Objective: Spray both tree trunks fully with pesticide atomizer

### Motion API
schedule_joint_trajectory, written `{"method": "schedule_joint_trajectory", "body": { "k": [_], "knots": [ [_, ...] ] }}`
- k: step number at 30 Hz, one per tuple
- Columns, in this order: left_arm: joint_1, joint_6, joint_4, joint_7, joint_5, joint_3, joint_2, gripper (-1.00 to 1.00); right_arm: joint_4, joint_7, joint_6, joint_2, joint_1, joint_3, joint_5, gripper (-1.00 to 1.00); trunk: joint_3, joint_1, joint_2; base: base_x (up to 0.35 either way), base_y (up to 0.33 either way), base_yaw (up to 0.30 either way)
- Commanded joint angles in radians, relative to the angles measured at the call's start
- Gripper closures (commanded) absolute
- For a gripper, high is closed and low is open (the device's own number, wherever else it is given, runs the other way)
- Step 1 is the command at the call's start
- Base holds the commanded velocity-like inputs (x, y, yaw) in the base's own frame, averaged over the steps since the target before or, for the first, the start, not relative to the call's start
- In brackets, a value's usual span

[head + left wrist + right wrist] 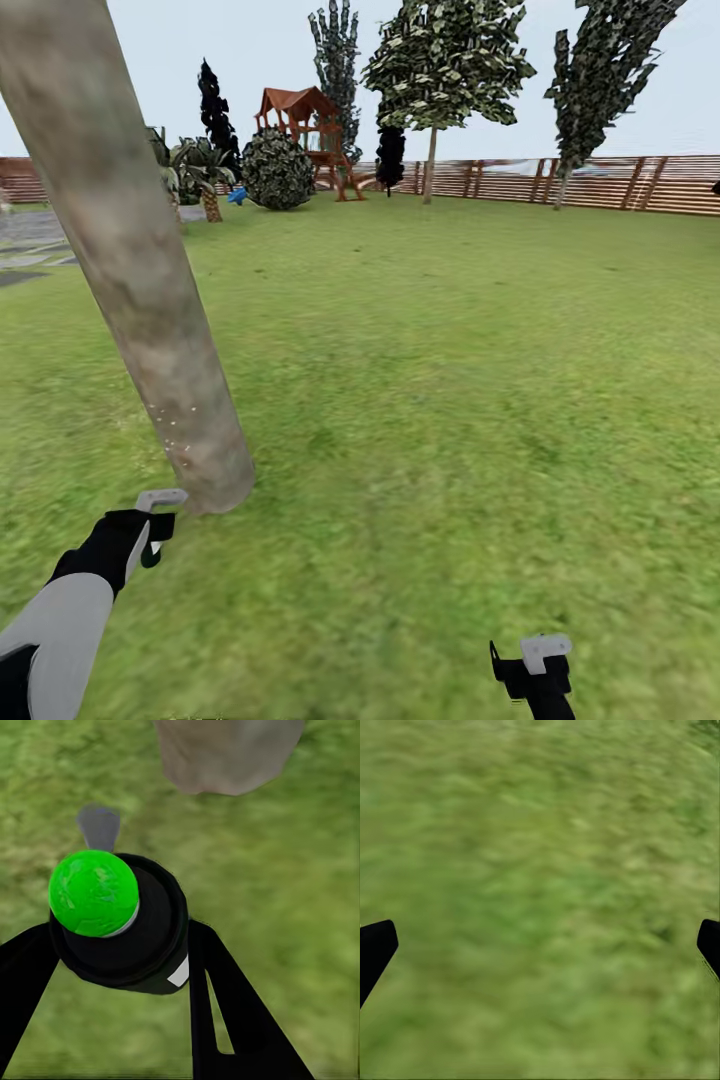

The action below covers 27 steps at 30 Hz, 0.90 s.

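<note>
Mottled grey-beige tree trunk (130, 270) leans across my left, whitish pesticide specks (168, 430) low on bark; my left gripper (124, 952) just beside trunk base, jaws clamped on black atomizer (142, 937) with green cap (93, 892); grass (450, 400) between; my right gripper (540, 941) low at right, jaws wide over grass, holding nothing; brown fence (600, 182) far behind.

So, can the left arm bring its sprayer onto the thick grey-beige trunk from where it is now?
Probably yes. The left tool is shut on the black atomizer with the green cap, and only open grass lies between it and the base of the thick mottled grey-beige trunk close ahead.
</note>
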Motion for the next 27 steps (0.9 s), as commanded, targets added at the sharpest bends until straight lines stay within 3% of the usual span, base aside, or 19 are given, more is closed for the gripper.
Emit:
{"method": "schedule_joint_trajectory", "body": {
  "k": [1,9,14,15,16,18,27],
  "knots": [
    [0.000,0.000,0.000,0.000,-0.001,0.000,0.001,1.00,0.000,0.000,0.000,0.000,0.000,0.000,0.000,-1.00,0.000,0.000,0.000,0.092,-0.276,0.274],
    [0.002,0.017,0.007,-0.021,-0.001,-0.009,0.008,1.00,0.000,0.000,0.000,0.000,0.000,0.000,-0.001,-1.00,0.000,0.000,0.000,0.139,-0.263,0.256],
    [-0.011,0.124,-0.005,-0.032,-0.003,-0.014,0.002,1.00,0.001,0.000,0.000,0.000,0.000,0.000,0.000,-1.00,0.000,0.000,0.000,0.230,-0.198,0.023],
    [-0.013,0.131,-0.009,-0.032,-0.004,-0.026,0.000,1.00,0.001,0.000,0.000,0.000,0.000,0.000,0.000,-1.00,0.000,0.000,0.000,0.239,-0.183,0.001],
    [-0.015,0.135,-0.011,-0.030,-0.004,-0.068,-0.001,1.00,0.001,0.000,0.000,0.000,0.000,0.000,0.000,-1.00,0.000,0.000,0.000,0.243,-0.177,0.000],
    [-0.015,0.138,-0.012,-0.028,-0.003,-0.110,-0.001,1.00,0.001,0.000,0.000,-0.002,0.000,-0.001,0.000,-1.00,0.000,0.000,0.000,0.257,-0.172,0.000],
    [-0.001,0.133,0.004,-0.015,0.000,-0.107,-0.007,1.00,0.001,0.000,0.000,0.000,0.000,0.000,0.000,-1.00,0.000,0.000,0.000,0.135,-0.080,0.097]
  ]
}}
